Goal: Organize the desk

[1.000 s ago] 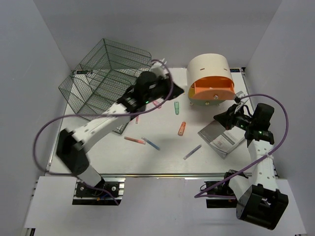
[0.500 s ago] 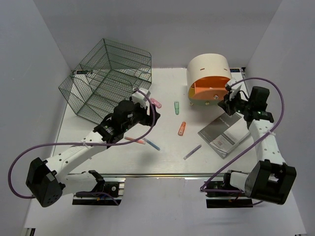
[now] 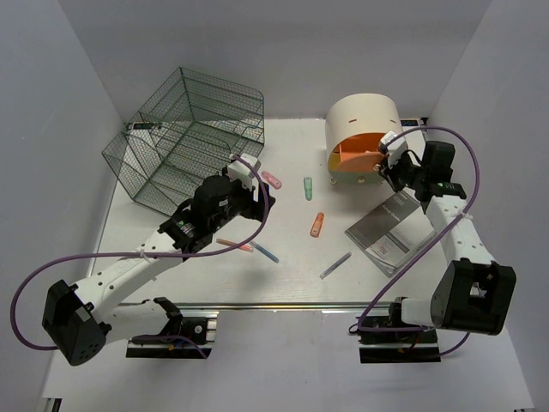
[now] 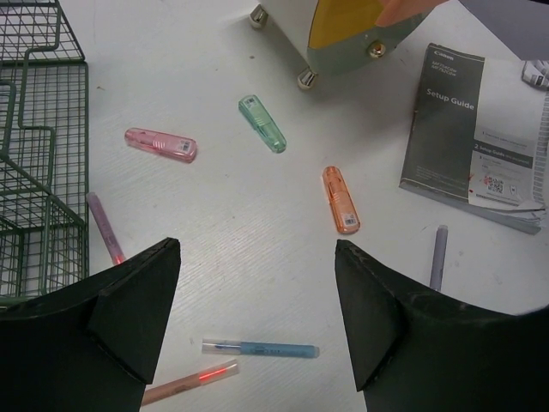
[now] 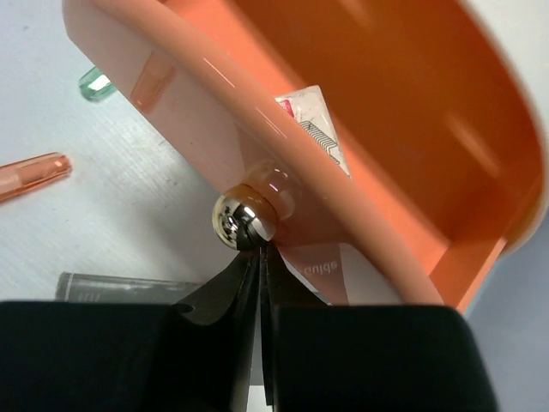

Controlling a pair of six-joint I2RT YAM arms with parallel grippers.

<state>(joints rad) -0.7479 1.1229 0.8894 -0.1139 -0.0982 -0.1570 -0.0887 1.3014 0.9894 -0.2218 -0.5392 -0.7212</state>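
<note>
The white desk (image 3: 292,283) carries scattered pens and highlighters. My left gripper (image 3: 257,202) hovers open and empty over its middle. In the left wrist view a blue pen (image 4: 260,349) and a pink-red pen (image 4: 189,383) lie below and between the fingers (image 4: 129,300). Beyond them lie a pink highlighter (image 4: 160,144), a green one (image 4: 262,124) and an orange one (image 4: 340,199). My right gripper (image 5: 260,249) is shut, its tips touching the underside of the metal knob (image 5: 243,221) on the orange drawer (image 5: 412,112), which stands pulled out.
A dark wire-mesh cage (image 3: 184,137) fills the far left corner. The cream drawer box (image 3: 364,124) stands at the far right. A grey booklet (image 3: 390,232) lies right of centre, with a purple pen (image 3: 335,265) near it. Another pale pen (image 4: 105,228) lies by the cage.
My left gripper pulled back from beside the drawer box toward the desk's middle and opened. My right gripper moved from over the booklet to the drawer's knob.
</note>
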